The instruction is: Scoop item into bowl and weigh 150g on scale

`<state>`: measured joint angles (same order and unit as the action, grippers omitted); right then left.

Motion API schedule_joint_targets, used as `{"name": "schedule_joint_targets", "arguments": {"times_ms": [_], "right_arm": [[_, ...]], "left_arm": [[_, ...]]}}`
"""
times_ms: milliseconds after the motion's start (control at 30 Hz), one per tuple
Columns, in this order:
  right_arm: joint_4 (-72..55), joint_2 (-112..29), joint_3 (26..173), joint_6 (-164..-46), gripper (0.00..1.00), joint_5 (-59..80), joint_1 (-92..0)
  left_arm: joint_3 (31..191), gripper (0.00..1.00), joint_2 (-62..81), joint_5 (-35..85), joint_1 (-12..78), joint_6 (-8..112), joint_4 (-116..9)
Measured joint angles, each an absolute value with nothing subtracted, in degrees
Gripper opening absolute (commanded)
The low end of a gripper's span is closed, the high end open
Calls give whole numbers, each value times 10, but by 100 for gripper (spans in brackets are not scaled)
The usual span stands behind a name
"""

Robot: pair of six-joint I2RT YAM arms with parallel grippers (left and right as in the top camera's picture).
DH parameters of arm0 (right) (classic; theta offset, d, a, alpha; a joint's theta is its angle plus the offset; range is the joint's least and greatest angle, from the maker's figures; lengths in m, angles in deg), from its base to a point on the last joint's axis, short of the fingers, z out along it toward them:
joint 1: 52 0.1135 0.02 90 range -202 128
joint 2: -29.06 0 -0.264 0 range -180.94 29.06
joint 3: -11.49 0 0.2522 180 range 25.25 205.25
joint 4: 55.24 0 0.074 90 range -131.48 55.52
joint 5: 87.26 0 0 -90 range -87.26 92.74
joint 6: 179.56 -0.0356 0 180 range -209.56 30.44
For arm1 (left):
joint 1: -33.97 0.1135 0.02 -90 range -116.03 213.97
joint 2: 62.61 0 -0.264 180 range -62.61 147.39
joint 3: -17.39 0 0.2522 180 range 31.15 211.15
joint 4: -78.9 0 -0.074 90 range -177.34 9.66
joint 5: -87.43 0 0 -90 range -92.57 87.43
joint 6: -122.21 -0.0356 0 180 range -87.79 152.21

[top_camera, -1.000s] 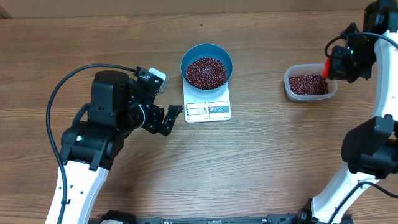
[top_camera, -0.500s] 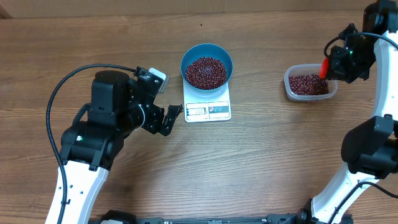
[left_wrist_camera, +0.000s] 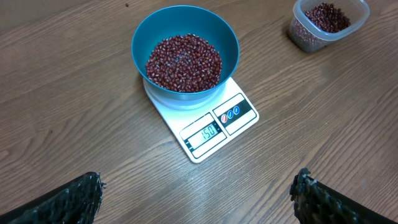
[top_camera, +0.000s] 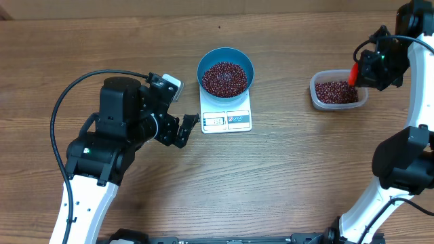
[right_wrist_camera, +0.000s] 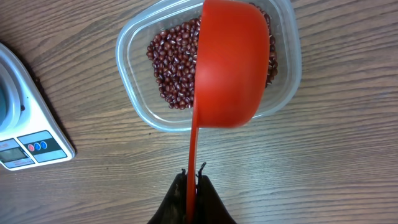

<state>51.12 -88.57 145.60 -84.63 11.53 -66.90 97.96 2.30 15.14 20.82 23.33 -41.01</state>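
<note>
Two arms here, and only the right one matters for what comes next. The right gripper [right_wrist_camera: 193, 179] is clamped tight on the thin handle of the red scoop [right_wrist_camera: 230, 62]. The handle's long axis runs straight out from the fingers to the cup, which is rolled onto its side right above the clear tub [right_wrist_camera: 130, 99] of spare beans. I only get the back of the cup, so I can't tell if anything is left in it. From those fingers the scale [top_camera: 227, 120] is off toward the robot's left, well apart from the tub, just poking into the edge of the right wrist view. The blue bowl [top_camera: 247, 64] sits on the scale's back half with the beans [top_camera: 225, 78] heaped inside, and the display [left_wrist_camera: 206, 132] looks like it reads 150 in the left wrist view. The left gripper [top_camera: 185, 130] is way nearer, just beside the scale's left edge. Its fingers are spread wide, it's holding nothing, and it isn't touching the scale. My read: the weight's hit. If so, the scoop shouldn't cross back over to the bowl. Whatever's in it goes straight down into the tub underneath.
</note>
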Motion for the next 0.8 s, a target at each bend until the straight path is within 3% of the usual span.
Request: {"name": "schedule_joint_targets", "arguments": {"times_ms": [800], "right_arm": [[511,-886,1456,-846,4,128,-669]], "left_arm": [[980,100,23,151,208,233,-410]]}}
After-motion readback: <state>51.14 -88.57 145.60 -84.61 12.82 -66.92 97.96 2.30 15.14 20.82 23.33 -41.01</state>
